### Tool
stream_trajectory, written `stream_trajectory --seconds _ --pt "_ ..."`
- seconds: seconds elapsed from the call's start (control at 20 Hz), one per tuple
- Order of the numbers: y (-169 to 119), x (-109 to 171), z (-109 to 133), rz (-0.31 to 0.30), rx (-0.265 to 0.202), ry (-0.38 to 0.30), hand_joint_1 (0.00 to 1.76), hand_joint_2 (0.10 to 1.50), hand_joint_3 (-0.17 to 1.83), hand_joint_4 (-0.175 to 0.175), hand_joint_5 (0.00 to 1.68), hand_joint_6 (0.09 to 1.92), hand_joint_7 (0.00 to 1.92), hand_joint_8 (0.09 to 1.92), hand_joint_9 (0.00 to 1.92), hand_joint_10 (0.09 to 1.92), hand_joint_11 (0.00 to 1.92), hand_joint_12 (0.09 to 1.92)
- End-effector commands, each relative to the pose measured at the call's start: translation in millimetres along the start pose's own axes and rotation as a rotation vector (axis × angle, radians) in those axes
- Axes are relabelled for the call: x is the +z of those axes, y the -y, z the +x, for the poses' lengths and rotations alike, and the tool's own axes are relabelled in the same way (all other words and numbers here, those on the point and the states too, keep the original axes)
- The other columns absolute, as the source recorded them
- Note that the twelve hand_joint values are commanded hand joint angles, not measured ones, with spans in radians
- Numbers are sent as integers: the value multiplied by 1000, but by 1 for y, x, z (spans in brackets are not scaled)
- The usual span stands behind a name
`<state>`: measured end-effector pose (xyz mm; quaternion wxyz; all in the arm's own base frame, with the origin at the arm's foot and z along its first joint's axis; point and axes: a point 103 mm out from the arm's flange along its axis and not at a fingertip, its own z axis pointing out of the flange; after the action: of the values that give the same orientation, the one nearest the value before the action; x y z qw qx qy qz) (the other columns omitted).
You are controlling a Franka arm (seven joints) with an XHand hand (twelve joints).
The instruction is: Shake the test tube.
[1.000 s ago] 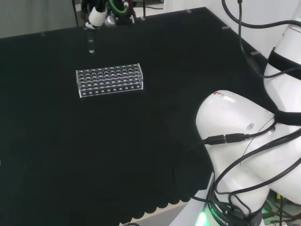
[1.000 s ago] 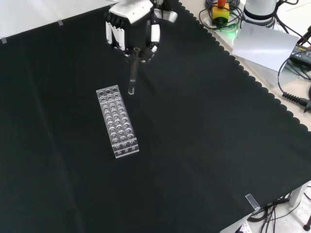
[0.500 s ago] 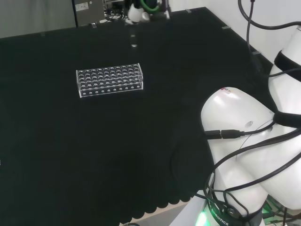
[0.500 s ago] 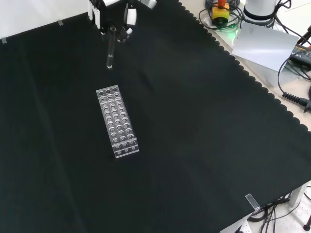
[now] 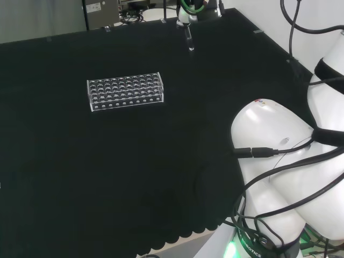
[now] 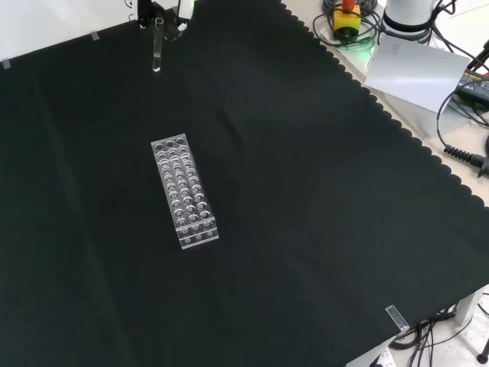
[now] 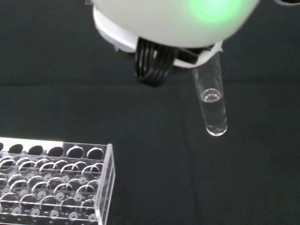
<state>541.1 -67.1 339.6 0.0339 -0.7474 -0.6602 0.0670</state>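
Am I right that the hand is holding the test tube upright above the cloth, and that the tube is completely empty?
Not quite: the test tube is not empty. The wrist view shows a little clear liquid in its lower end. The hand does hold it upright above the cloth.

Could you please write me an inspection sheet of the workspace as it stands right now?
Surface: black cloth, flat, scalloped at its edge.
Job's things: clear test tube, upright, held off the cloth, a little clear liquid at its bottom; clear tube rack on the cloth, apart from the tube, no tubes seen in its holes.
Clutter: a small clear clip at the cloth's near edge in the front view.
Hand: the hand at the front view's top edge, holding the tube by its upper end.
Cables: black cables along the arm's white links; more cables off the cloth.
Surroundings: a grey sheet beside the bench.
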Motion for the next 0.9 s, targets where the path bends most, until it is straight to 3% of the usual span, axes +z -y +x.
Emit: stream_trajectory --seconds 0.05,0.6,0.9 --pt "-1 -2 32 -12 -70 -42 1335 519 819 -175 1385 497 1442 494 1571 634 1131 1010" --pt "22 -7 180 -11 -350 -196 1335 519 820 -175 1385 496 1442 494 1572 635 1130 1010" --pt "38 -17 229 -19 -449 -245 1335 519 820 -175 1385 496 1442 494 1571 636 1130 1010"
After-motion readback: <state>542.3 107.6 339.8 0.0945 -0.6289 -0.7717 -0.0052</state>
